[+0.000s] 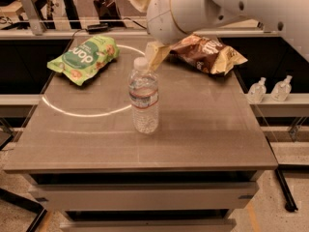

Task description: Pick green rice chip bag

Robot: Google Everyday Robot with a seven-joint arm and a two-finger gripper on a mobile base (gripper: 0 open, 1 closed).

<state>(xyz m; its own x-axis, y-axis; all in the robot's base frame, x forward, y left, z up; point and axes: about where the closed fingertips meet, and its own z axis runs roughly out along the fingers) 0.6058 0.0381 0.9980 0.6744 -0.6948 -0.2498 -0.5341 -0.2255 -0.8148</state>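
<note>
The green rice chip bag lies flat at the far left of the table, light green with a darker green oval and white lettering. My gripper hangs above the far middle of the table, to the right of the bag and apart from it. Its two tan fingers stand wide apart, open and empty. The lower finger is just behind the cap of the water bottle. The white arm runs off to the upper right.
A clear water bottle stands upright at the table's centre, between the camera and the gripper. A brown-and-gold crinkled chip bag lies at the far right. Two small white bottles stand on a ledge to the right.
</note>
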